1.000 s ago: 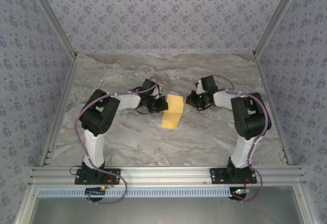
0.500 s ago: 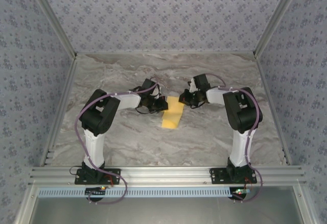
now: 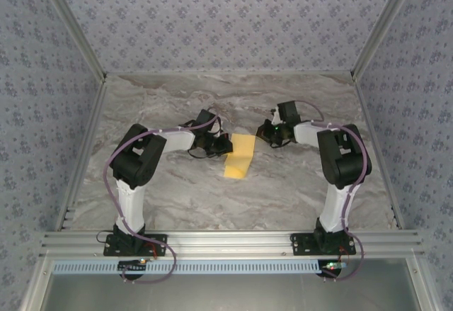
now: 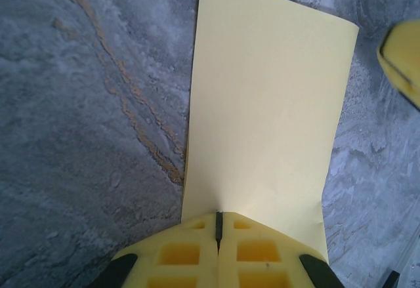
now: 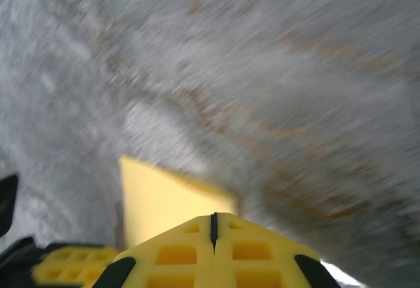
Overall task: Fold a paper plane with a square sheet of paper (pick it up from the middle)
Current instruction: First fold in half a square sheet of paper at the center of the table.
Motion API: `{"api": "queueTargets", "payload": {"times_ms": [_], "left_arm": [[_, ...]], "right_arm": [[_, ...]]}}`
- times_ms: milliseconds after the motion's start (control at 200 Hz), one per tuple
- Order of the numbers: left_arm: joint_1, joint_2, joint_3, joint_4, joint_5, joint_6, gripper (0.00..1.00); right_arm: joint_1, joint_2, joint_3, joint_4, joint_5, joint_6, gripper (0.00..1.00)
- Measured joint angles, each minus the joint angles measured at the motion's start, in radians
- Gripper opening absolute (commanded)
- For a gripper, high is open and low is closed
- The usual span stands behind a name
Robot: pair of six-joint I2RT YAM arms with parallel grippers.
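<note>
The square sheet of paper [image 3: 239, 155] lies flat on the marble, folded to a long yellow rectangle [image 4: 269, 104]. The paper plane is out of view. My left gripper [image 3: 225, 144] is shut, and its tip [image 4: 218, 214] rests over the middle of the paper's left long edge; whether it pinches the paper I cannot tell. My right gripper [image 3: 263, 132] is also shut and sits just off the paper's far right corner. In the blurred right wrist view its tip [image 5: 213, 217] is above that corner of the paper [image 5: 167, 199].
Grey marble table [image 3: 177, 198] inside patterned walls, with an aluminium rail [image 3: 226, 241] along the near edge. The left gripper's fingers [image 5: 62, 265] appear at the lower left of the right wrist view, close to the right gripper.
The paper has kept nearly the same narrow shape. The right gripper swept in over the paper, then drew back to the right. The left gripper stayed put.
</note>
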Motion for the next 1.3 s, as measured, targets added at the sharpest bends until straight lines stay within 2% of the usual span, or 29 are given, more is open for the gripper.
{"api": "queueTargets", "payload": {"times_ms": [225,410,715,1084,1299], "left_arm": [[0.0,0.0,0.0,0.0,0.0,0.0,0.0],[0.0,0.0,0.0,0.0,0.0,0.0,0.0],[0.0,0.0,-0.001,0.0,0.0,0.0,0.0],[0.001,0.002,-0.001,0.0,0.0,-0.008,0.0],[0.001,0.003,-0.001,0.0,0.0,-0.008,0.0]], "right_arm": [[0.148,-0.06,-0.082,-0.005,-0.044,0.009,0.0],[0.194,-0.06,-0.116,-0.039,-0.057,0.019,0.0],[0.195,-0.084,-0.173,-0.031,-0.066,0.013,0.0],[0.164,-0.239,-0.363,-0.042,-0.101,-0.072,0.0],[0.156,-0.295,-0.339,-0.169,-0.083,-0.095,0.0]]}}
